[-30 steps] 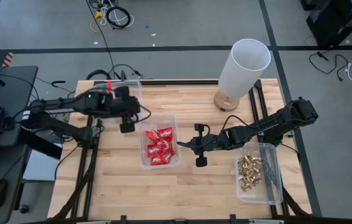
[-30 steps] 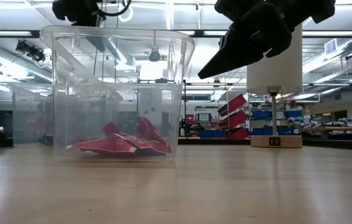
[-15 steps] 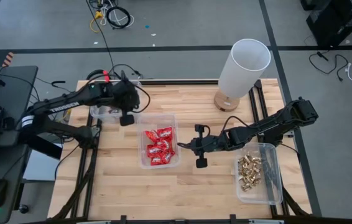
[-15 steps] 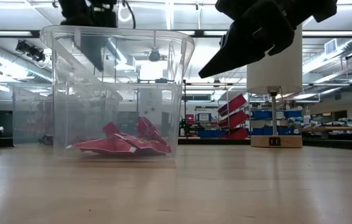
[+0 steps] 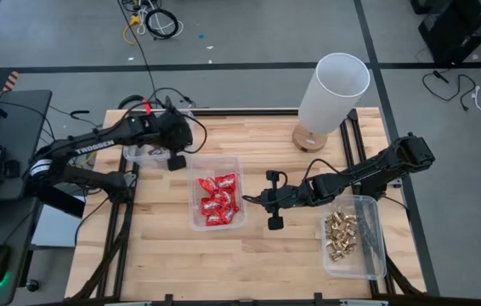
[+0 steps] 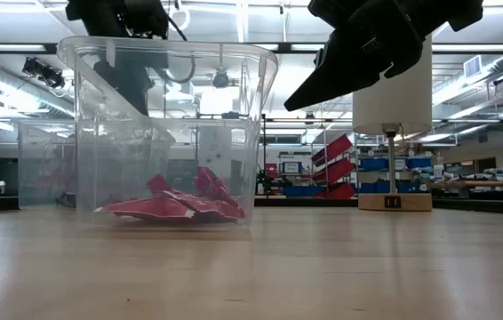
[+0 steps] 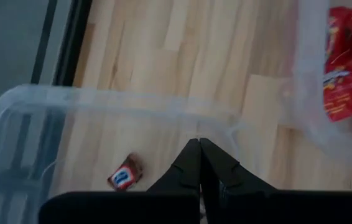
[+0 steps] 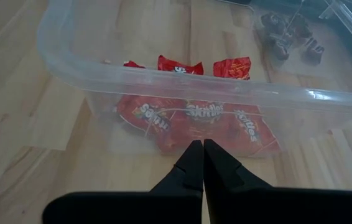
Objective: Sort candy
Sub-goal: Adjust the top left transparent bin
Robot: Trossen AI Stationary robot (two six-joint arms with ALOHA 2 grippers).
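Red candy packets (image 5: 218,201) lie in a clear bin (image 5: 198,223) at mid-table. Gold-foil candy (image 5: 341,235) fills a clear bin (image 5: 375,255) near the right edge. A dark mini bar (image 7: 125,175) lies on the floor of a third clear bin (image 5: 138,153) at the far left. More dark bars (image 8: 283,32) show in the right wrist view. My left gripper (image 5: 177,155) is shut with nothing in it and points steeply down over that bin's wall (image 7: 163,102). My right gripper (image 5: 249,197) is shut and hangs beside the red bin's right wall (image 8: 182,87).
A white lamp (image 5: 332,89) on a wooden base stands at the far right. Bare wood lies along the near edge (image 5: 240,272) and between the red bin and the gold bin.
My left arm has swung toward the table's far edge. Its gripper has come down over the far-left bin and has stayed shut. My right arm has kept still.
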